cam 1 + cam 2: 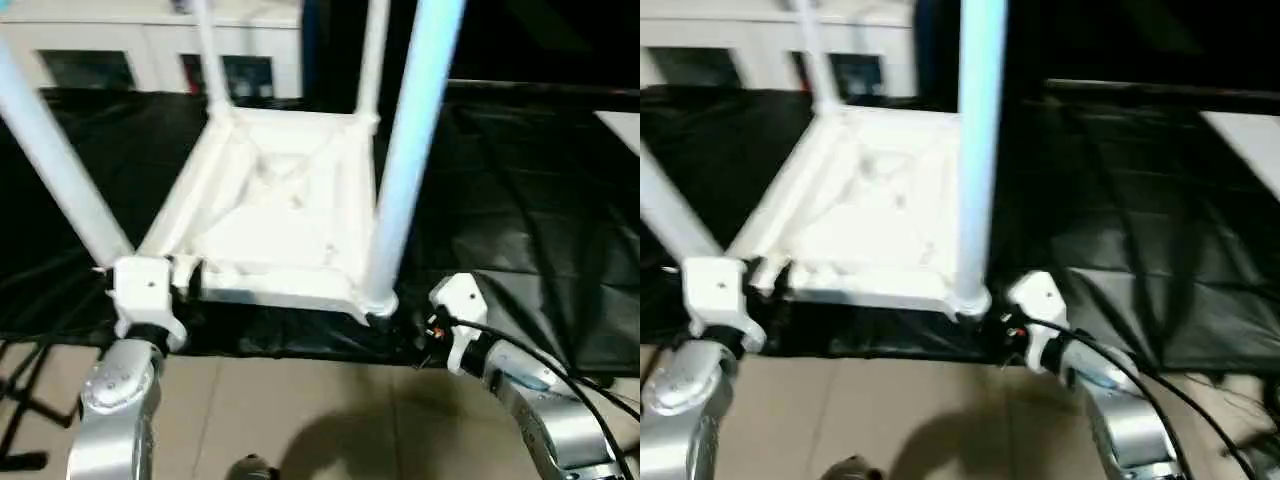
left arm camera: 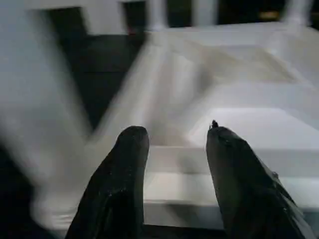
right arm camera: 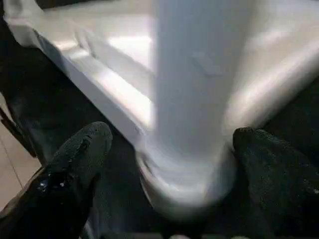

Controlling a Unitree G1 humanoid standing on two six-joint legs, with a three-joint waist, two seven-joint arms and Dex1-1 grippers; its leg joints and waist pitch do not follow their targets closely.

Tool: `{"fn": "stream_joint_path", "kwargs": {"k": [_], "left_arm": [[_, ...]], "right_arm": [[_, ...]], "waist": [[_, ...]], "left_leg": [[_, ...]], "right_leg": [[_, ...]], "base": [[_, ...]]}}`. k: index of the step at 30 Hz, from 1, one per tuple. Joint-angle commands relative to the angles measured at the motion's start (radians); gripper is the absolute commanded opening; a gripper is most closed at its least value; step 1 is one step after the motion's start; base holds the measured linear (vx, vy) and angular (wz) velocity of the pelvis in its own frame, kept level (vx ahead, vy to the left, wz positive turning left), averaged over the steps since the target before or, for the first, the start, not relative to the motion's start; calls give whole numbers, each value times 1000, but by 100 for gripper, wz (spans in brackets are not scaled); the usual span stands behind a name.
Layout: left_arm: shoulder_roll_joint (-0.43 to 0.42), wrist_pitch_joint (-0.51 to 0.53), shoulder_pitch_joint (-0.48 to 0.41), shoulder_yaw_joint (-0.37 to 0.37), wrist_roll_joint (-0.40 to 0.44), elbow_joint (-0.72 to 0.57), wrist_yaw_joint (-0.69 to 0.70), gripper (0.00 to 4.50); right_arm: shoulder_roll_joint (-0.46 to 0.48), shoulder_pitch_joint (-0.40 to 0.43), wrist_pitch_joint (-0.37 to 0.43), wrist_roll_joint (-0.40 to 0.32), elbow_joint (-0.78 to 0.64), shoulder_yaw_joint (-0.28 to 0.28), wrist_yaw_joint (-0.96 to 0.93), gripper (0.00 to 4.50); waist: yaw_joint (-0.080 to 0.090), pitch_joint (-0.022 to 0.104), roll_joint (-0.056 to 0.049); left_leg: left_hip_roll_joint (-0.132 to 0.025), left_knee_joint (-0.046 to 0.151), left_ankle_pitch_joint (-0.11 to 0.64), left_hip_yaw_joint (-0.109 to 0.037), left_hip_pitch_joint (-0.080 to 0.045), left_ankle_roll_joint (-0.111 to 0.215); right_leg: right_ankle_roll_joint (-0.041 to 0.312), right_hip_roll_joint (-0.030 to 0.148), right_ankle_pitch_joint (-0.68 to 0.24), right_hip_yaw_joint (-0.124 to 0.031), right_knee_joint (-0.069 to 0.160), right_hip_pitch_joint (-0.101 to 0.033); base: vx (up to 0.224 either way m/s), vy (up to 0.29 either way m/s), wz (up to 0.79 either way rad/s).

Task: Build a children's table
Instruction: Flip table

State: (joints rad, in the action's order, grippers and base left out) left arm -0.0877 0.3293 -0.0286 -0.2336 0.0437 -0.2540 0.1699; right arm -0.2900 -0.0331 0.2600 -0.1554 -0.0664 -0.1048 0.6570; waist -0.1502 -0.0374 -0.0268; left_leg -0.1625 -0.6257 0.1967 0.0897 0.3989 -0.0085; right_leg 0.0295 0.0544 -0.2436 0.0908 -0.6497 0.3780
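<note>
The tabletop (image 1: 270,215) is lying upside down on the black-covered work table (image 1: 520,200), ribbed underside facing up, with its near edge sitting close to the work table's front edge. Four white tubular legs are standing up out of its corner sockets: the near-right leg (image 1: 405,150), the near-left leg (image 1: 55,165) leaning outward, and the two far legs (image 1: 212,55) and (image 1: 372,55) rising toward the white cabinet (image 1: 150,45) behind the work table.

Judging from this, assembly is looking nearly finished (all four legs are in place); what is probably left is checking that each is seated fully, especially the slanting near-left one, and turning the children's table onto its feet.

The left gripper (image 2: 172,149) is hovering with its black fingers (image 2: 124,169) spread apart, pointing at the tabletop's near rim and gripping nothing. The right gripper (image 3: 167,164) is sitting wide open on either side of the near-right leg's base at its socket, fingers (image 3: 75,164) well clear of the tube, so it is released rather than clamping.
</note>
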Motion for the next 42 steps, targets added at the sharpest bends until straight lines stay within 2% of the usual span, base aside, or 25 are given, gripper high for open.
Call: {"fn": "stream_joint_path", "kwargs": {"k": [1,2,3,4,5,6,7,8,9,10,13,15,18,21,22,25,26,27,29,31,32,35,36,38,42], "left_arm": [[-5,-14,16,-63,0,27,-61,212],[-1,-22,19,-84,-6,26,-78,230],[3,-22,20,-101,-18,24,-92,230],[3,-22,20,-103,-19,24,-93,240],[8,-20,19,-116,-45,22,-92,247],[8,-15,7,-116,-67,15,-72,250],[8,-6,-9,-111,-87,7,-49,250],[8,-3,-13,-109,-90,5,-45,276],[11,-2,-20,-106,-108,2,-35,286],[12,-2,-22,-105,-112,1,-31,286],[10,-3,-26,-99,-116,-2,-27,294],[6,-3,-13,-114,-126,26,-33,322],[-35,-5,30,-130,-142,99,-16,332],[-84,-20,112,-165,-144,208,-35,369],[-93,-22,129,-173,-146,230,-43,373],[-119,-11,193,-198,-151,291,-82,387],[-117,-7,197,-200,-153,287,-92,413],[-117,-6,197,-200,-153,287,-92,413],[-102,-3,180,-187,-158,261,-89,414],[-85,-7,159,-173,-160,241,-89,444],[-76,-15,146,-167,-152,232,-99,444],[-69,-54,152,-187,-140,265,-149,444],[-80,-66,168,-197,-136,292,-159,444],[-106,-94,206,-211,-143,347,-153,444],[-157,-117,280,-220,-143,461,-143,444]], "right_arm": [[-3,-15,5,-7,-15,1,12,441],[-8,-17,11,-12,-19,3,17,446],[-17,-15,20,-27,-28,3,30,446],[-18,-15,21,-28,-29,2,31,448],[-31,-10,24,-40,-40,-1,49,448],[-51,-1,32,-55,-54,-5,79,448],[-74,11,32,-67,-70,-12,113,448],[-79,13,29,-68,-73,-14,121,448],[-90,18,33,-76,-81,-15,142,448],[-92,18,34,-76,-82,-15,144,448],[-99,15,37,-80,-89,-15,153,448],[-103,20,73,-128,-122,-12,182,448],[-122,30,121,-191,-164,-18,221,448],[-141,37,137,-205,-182,-29,253,448],[-144,36,136,-203,-181,-32,258,448],[-158,43,147,-205,-187,-40,274,448],[-166,48,151,-208,-192,-42,275,448],[-166,48,151,-208,-192,-42,275,448],[-170,49,153,-212,-194,-42,271,448],[-168,45,152,-213,-193,-40,265,448],[-163,42,148,-214,-191,-37,260,448],[-148,22,144,-217,-180,-37,252,448],[-147,18,145,-219,-178,-40,254,448],[-145,12,150,-225,-177,-44,259,448],[-145,1,146,-218,-169,-57,265,448]], "waist": [[13,56,-8],[26,56,-19],[28,54,-21],[31,53,-21],[34,47,-17],[36,43,-14],[36,36,-9],[39,30,-3],[47,21,1],[47,24,1],[53,27,4],[57,28,8],[61,26,15],[58,29,10],[56,30,6],[57,34,3],[56,35,-2],[57,37,0],[57,41,-4],[57,43,-2],[57,46,0],[55,52,-1],[56,50,4],[51,46,3],[51,44,0]], "left_leg": [[-85,70,-63,-9,-39,183],[-112,77,-22,-21,-39,192],[-118,82,24,-22,-37,170],[-116,87,76,-21,-34,141],[-94,102,246,-3,-31,48],[-87,104,298,4,-31,22],[-82,110,381,13,-37,-28],[-78,113,418,18,-38,-45],[-70,118,503,24,-48,-83],[-69,119,509,24,-52,-89],[-71,126,439,21,-33,-79],[-70,122,440,24,-39,-70],[-65,116,419,27,-37,-54],[-62,114,377,30,-40,-48],[-63,115,372,29,-41,-49],[-65,116,345,29,-35,-47],[-66,116,342,28,-36,-48],[-69,117,327,28,-33,-45],[-71,114,290,30,-31,-36],[-72,112,266,31,-29,-30],[-72,109,228,33,-26,-16],[-70,100,177,35,-26,10],[-69,101,163,36,-24,19],[-65,101,190,38,-28,23],[-69,108,243,36,-35,-8]], "right_leg": [[201,57,-19,-53,79,-23],[203,54,18,-45,59,-21],[196,58,25,-47,62,-22],[192,63,32,-49,64,-26],[185,77,-2,-55,82,-33],[178,81,-36,-58,91,-33],[155,86,-124,-66,106,-28],[141,88,-180,-70,114,-24],[93,94,-352,-78,134,-18],[81,98,-383,-78,139,-19],[58,97,-333,-79,138,-28],[61,96,-345,-81,141,-21],[50,98,-403,-83,147,-19],[39,96,-402,-82,150,-15],[44,97,-393,-81,149,-16],[71,94,-311,-79,140,-23],[78,94,-294,-79,137,-24],[95,95,-246,-79,132,-28],[124,93,-155,-79,124,-30],[138,94,-113,-79,119,-34],[156,94,-47,-78,112,-38],[172,93,30,-76,105,-41],[174,91,44,-75,104,-41],[162,90,-17,-76,111,-37],[142,91,-107,-76,115,-33]], "base": [[9,104,11],[-9,113,5],[-9,113,5],[-22,106,-1],[-35,85,0],[-35,85,0],[-39,63,4],[0,0,0],[0,0,0],[0,0,0],[0,0,0],[0,0,0],[0,0,0],[0,0,0],[0,0,0],[0,0,0],[0,0,0],[0,0,0],[0,0,0],[0,0,0],[0,0,0],[0,0,0],[0,0,0],[0,0,0],[0,0,0]]}}
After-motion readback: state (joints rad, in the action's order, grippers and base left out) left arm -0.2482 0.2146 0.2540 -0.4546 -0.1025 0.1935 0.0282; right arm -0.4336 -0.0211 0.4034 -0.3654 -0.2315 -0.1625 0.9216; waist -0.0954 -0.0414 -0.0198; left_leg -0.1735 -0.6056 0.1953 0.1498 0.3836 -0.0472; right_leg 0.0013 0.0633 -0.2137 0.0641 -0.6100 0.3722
